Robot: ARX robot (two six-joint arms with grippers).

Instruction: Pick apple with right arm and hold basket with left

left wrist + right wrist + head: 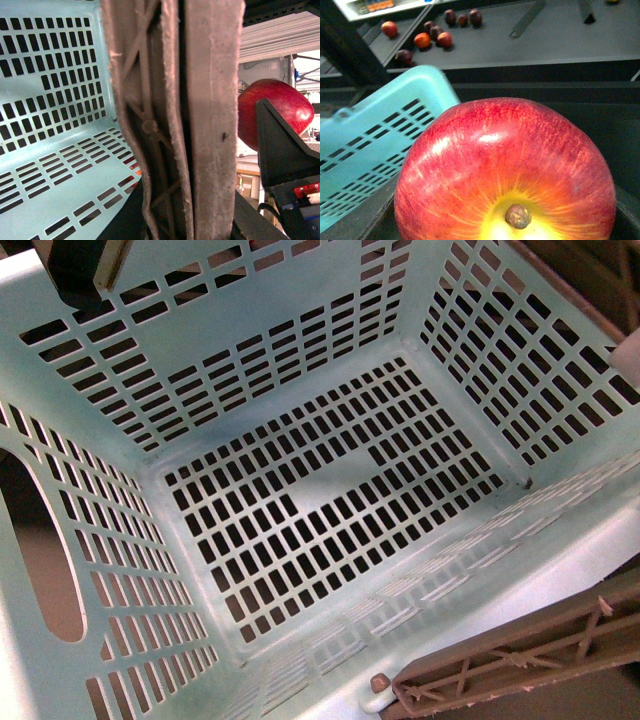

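The apple (505, 170) is clamped in my right gripper (270, 125), stem end toward the wrist camera. It is lifted clear and sits just outside the basket (300, 360), near its rim. My left gripper (190, 225) looks closed on the brown ribbed handle (200, 100). I judge both grasps made, so the job now is holding: firm, even pressure on that glossy skin, basket level, no twisting at the handle. Small dark fruits (435, 35) lie far off on a grey shelf. I can read no label or writing; a far panel is too blurred.
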